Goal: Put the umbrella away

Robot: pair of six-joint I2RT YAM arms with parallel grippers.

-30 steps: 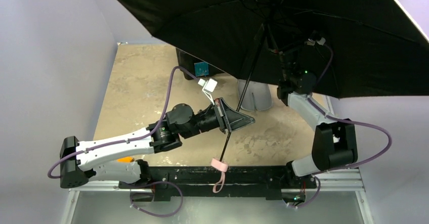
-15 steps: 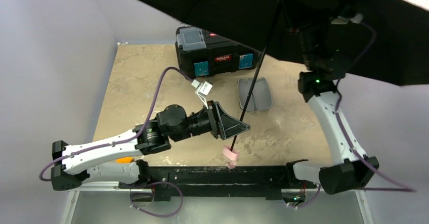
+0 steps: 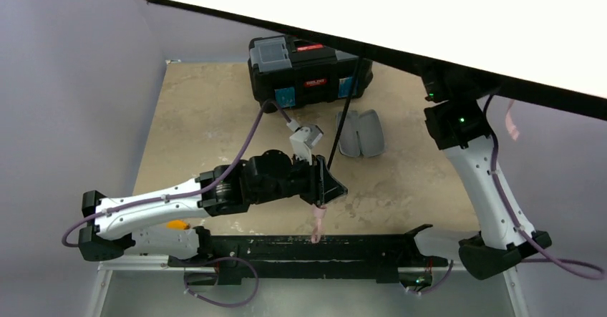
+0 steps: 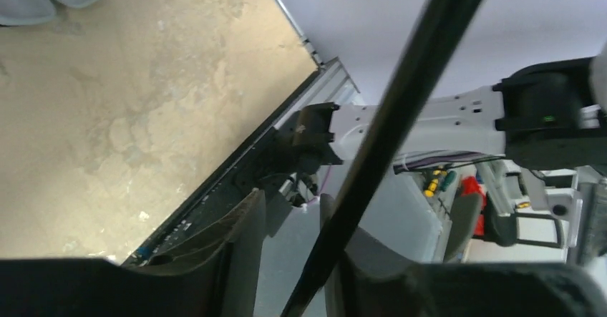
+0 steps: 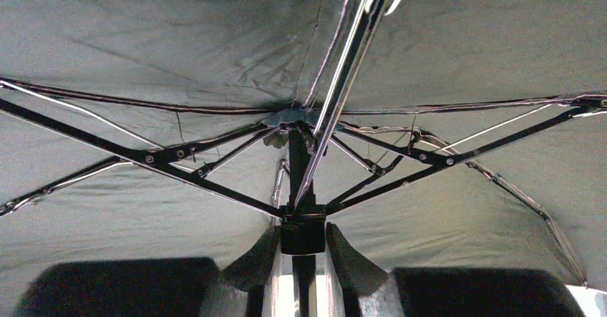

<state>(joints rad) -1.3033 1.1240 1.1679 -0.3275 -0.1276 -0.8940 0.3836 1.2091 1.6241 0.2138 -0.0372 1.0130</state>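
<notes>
**Open umbrella (image 3: pixel 429 16) held aloft, its top washed out and cut off**

Low in the overhead view, at centre, the pink wrist strap (image 3: pixel 317 220) hangs at the foot of the black shaft (image 3: pixel 336 138), just above the rail that carries the arm bases. The left end effector (image 3: pixel 331 188) sits around that lower shaft. Only its own wrist view shows the state: the fingers (image 4: pixel 243 252) stand apart, the shaft passes diagonally between them, and open space shows on one side, so there is no clamp.

Farther up the tabletop (image 3: pixel 200 131) lie a small grey case (image 3: pixel 361 132) and, behind it, a black toolbox (image 3: pixel 300 70) whose top right edge is hidden by the canopy (image 5: pixel 179 59).

The canopy spans the whole upper part of the overhead view and runs off the top and right edges. Its outer face is blown out to white, so its colour cannot be read. The right arm (image 3: pixel 476 181) rises into its shadow at upper right, and its tip is hidden there.

The right wrist view fills that gap. From below, the fabric looks dark, with black ribs (image 5: pixel 164 156) fanning outward. The right end effector (image 5: pixel 301 242) is closed on the umbrella at the runner (image 5: pixel 302 224).
</notes>
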